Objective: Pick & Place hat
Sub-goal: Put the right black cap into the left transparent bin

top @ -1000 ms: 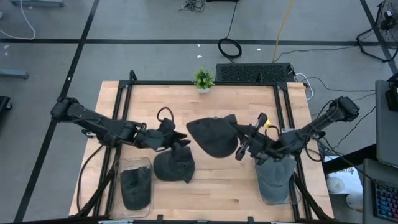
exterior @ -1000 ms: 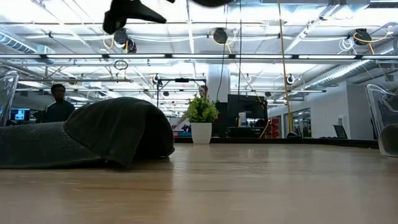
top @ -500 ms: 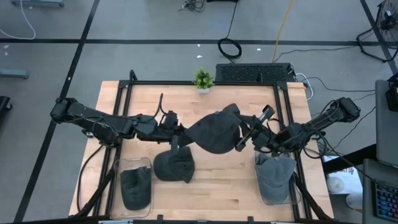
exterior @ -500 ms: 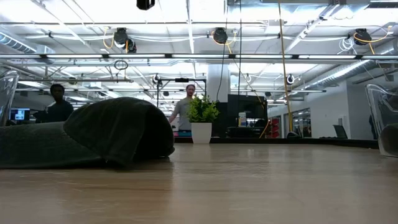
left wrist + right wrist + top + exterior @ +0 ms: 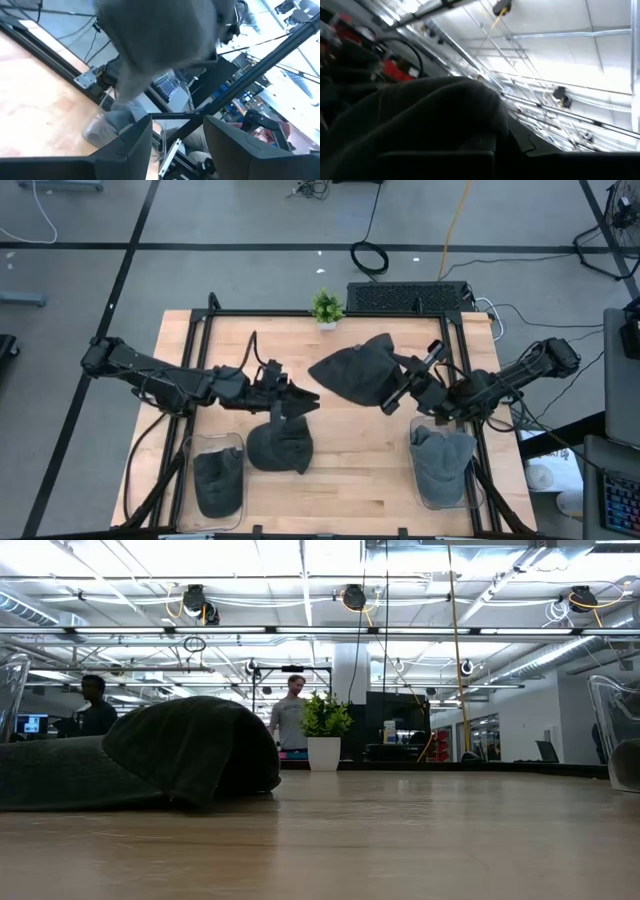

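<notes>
In the high view a dark grey hat hangs clear above the table's middle, with my right gripper shut on its right side. In the right wrist view this hat fills the foreground. My left gripper stands open to the hat's left, apart from it, with nothing between its fingers. A second dark hat lies crown up on the wood below my left gripper, and it is large at the left of the low view. My right gripper pinches the lifted hat at its right-hand edge, coming from the table's right side. The hat spreads out toward the table's left beyond the fingers and is clear of the table. In the wrist view the cloth hides the fingertips.
A clear bin at the near left holds a dark hat. Another clear bin at the near right holds a grey hat. A small potted plant stands at the far edge. People stand in the room beyond the table.
My right gripper has risen and tipped upward, carrying the hat toward the far edge. My left gripper has risen from above the hat on the table, out of the low view, has levelled out and moved a little toward the right.
</notes>
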Controlling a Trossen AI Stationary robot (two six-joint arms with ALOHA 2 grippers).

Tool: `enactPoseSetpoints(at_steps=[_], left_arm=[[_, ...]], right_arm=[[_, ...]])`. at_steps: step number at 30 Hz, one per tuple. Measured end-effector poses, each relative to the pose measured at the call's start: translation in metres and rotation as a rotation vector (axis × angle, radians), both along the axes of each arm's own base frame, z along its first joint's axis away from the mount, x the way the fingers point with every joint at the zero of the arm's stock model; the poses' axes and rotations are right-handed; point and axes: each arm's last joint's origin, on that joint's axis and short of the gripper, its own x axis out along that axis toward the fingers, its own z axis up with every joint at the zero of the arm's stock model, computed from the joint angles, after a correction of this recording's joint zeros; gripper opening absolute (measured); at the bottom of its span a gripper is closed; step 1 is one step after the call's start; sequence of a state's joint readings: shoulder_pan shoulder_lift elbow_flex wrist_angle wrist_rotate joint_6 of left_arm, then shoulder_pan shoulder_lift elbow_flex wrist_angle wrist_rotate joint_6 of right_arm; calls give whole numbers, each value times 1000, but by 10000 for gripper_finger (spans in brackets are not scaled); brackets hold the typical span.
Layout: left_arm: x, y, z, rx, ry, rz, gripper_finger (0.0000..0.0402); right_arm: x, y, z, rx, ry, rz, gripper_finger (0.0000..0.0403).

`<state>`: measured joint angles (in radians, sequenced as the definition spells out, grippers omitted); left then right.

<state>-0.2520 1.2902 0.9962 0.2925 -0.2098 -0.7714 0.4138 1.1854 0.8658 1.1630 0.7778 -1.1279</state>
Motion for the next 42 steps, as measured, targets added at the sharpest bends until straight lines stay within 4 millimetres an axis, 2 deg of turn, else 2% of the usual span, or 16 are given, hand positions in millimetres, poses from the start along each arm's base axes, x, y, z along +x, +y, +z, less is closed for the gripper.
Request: enactPoseSetpoints(at_steps=[14, 21, 24, 27, 34, 42], left_arm=[[0, 3, 0, 52, -2, 91, 186], [21, -4, -14, 66, -30, 87, 186], [31, -7, -23, 129, -53, 90, 186], [36, -8, -24, 208, -95, 105, 186], [48, -9, -30, 251, -170, 133, 186], [68, -11, -54, 285, -226, 155, 186]], right_arm=[[9, -16, -2, 46, -62, 43, 0], [11, -21, -1, 49, -103, 103, 0], [11, -24, 0, 72, -124, 112, 0], [12, -24, 0, 84, -129, 117, 0], [9, -25, 2, 94, -172, 119, 0], [13, -24, 0, 102, -184, 153, 0]])
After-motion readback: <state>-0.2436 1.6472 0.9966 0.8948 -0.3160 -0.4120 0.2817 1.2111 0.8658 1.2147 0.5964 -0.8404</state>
